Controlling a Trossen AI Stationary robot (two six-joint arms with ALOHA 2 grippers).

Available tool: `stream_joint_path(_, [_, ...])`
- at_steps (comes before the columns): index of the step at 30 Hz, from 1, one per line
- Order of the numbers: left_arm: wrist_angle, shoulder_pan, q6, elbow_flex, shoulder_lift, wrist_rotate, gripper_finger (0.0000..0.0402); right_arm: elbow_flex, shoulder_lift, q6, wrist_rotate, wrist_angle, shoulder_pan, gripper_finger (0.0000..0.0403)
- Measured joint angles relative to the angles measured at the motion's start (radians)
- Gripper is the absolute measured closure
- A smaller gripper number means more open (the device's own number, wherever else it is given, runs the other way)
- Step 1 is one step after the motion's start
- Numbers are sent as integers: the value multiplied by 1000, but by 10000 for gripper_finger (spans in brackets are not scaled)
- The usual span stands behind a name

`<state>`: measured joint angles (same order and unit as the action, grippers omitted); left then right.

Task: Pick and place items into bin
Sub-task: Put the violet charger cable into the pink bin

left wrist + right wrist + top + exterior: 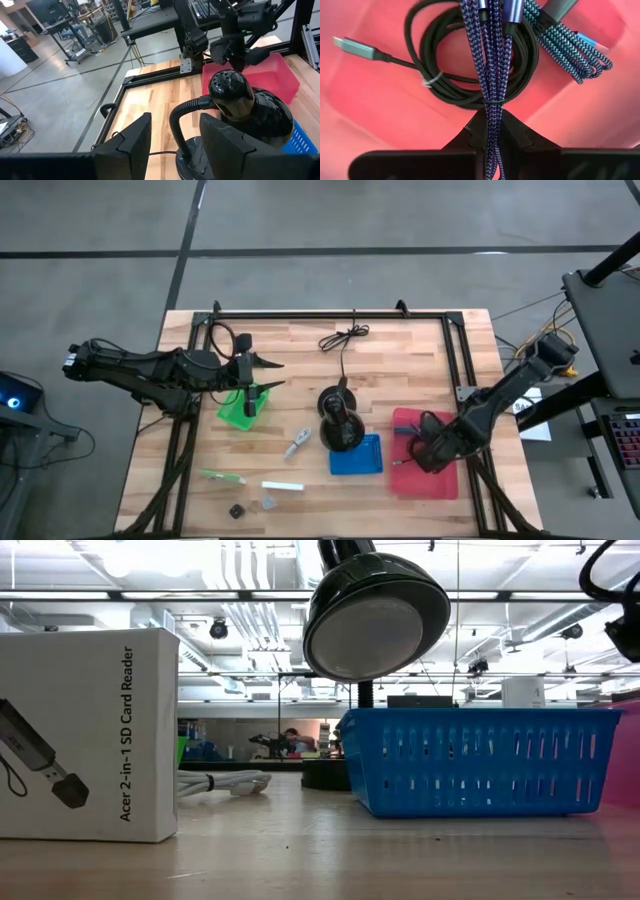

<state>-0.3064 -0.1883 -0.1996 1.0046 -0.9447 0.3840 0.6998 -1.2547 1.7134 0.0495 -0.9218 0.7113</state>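
My right gripper (490,119) hangs over the red bin (440,480) at the table's right, shut on a purple braided cable bundle (490,55). Under it in the bin lie a black cable coil (445,75) and a teal braided cable (570,47). My left gripper (262,375) stands open above the green bin (240,412), nothing between its fingers. A green stick (222,477), a white stick (282,486), a grey-white oddment (297,443), a black cube (236,511) and a grey cube (268,503) lie on the table. My right gripper pinches several strands of the purple cable bundle (489,102) between its two fingers. The fingers point down from above and lie across the strands. The bundle hangs below them over the black coil; whether it rests on the coil I cannot tell.
A black desk lamp (340,420) rises at the table's middle, next to a blue basket (357,456). A long black cord (343,337) lies near the far edge. A white card-reader box (90,730) stands close to the low camera.
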Motion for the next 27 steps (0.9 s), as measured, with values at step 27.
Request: stream_joint_path(27, [0, 3, -26, 0, -1, 0, 249, 3, -23, -130, -87, -8, 0, 307])
